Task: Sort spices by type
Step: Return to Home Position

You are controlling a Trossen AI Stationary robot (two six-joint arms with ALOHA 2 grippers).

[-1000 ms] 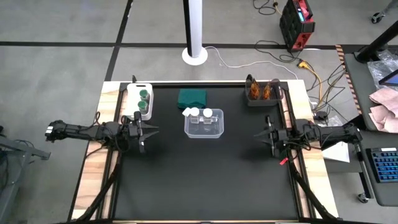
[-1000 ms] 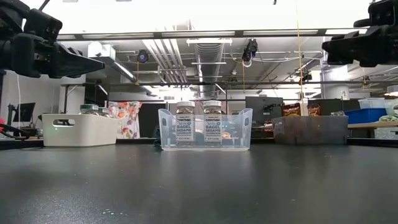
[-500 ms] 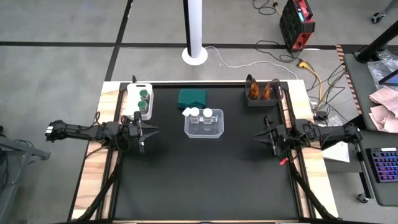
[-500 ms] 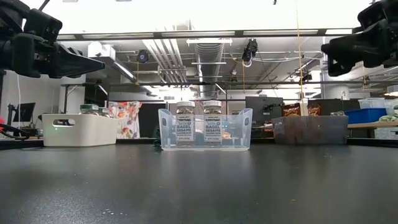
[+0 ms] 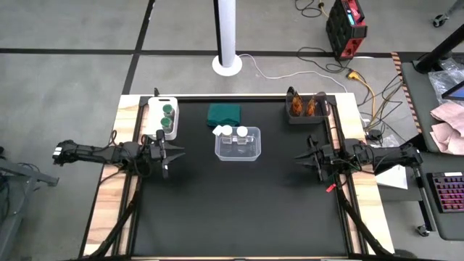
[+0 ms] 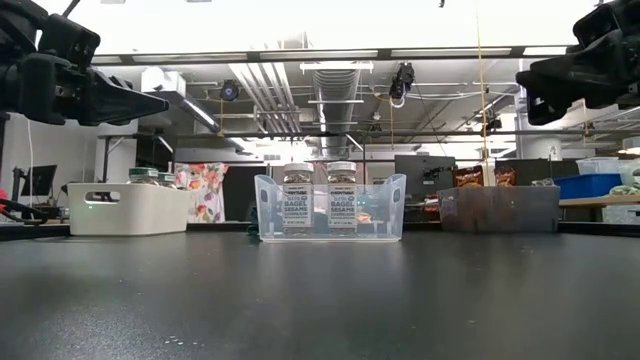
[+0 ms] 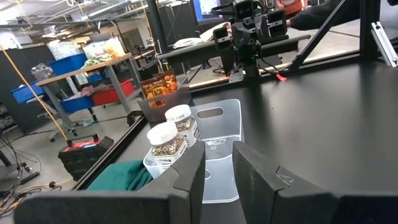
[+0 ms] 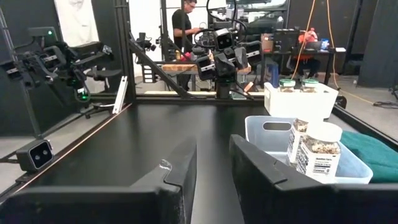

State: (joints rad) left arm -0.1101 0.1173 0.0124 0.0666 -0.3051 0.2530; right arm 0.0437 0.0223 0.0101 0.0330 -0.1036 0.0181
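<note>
Left claw (image 5: 176, 152) slightly open, empty, raised over table (image 5: 239, 210) near its left edge | right claw (image 5: 301, 157) likewise parted, empty, near right edge | middle: white-lidded jars (image 5: 233, 131) upright in clear bin (image 5: 237, 159) | far left: green-lidded jars (image 5: 167, 116) in white bin (image 5: 155, 109); far right: orange packets (image 5: 304, 106) in dark bin (image 5: 304, 119); dark green block (image 5: 224, 113) between

1. You're in a robotics lab or workshop; bare ducts (image 6: 335, 85) and strip lights (image 6: 440, 52) hang overhead;
2. Workbenches (image 7: 93, 67) with blue bins (image 7: 65, 64) stand behind your table; cables (image 5: 360, 81) trail over the grey floor (image 5: 72, 80);
3. A person (image 8: 185, 28) stands at a far bench.
</note>
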